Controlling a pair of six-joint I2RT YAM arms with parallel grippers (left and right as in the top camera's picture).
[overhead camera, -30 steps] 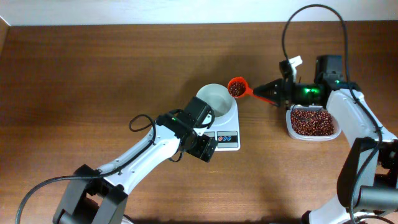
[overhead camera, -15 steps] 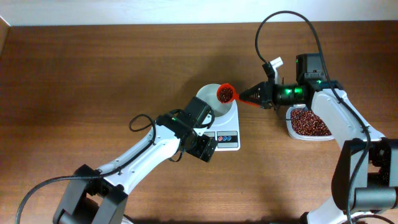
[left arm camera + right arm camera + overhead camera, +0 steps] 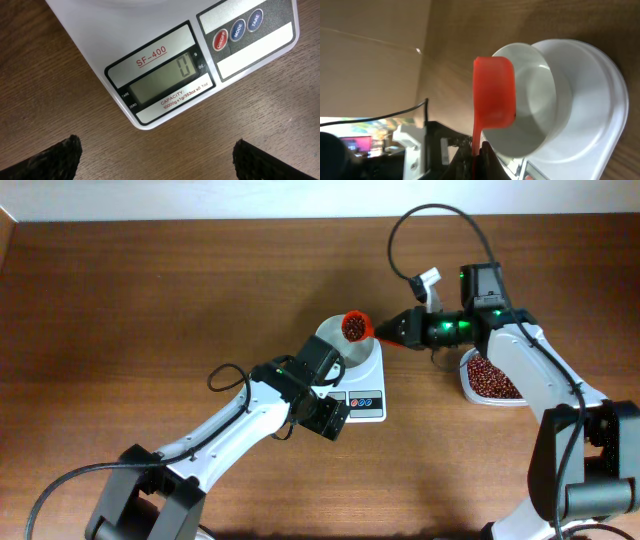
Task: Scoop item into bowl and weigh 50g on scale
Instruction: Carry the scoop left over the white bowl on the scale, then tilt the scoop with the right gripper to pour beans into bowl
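Brown wooden tabletop (image 3: 150, 300) lies under both arms. On the left, the left gripper (image 3: 328, 418) hangs with its fingers spread wide just in front of the scale (image 3: 165, 75), whose display reads zero. On the scale sits the white bowl (image 3: 345, 350). Over its rim tilts a red scoop (image 3: 355, 326) of beans (image 3: 354, 327), its handle pinched tight in the right gripper (image 3: 398, 332). Farther right, a clear container (image 3: 465, 383) holds more beans.
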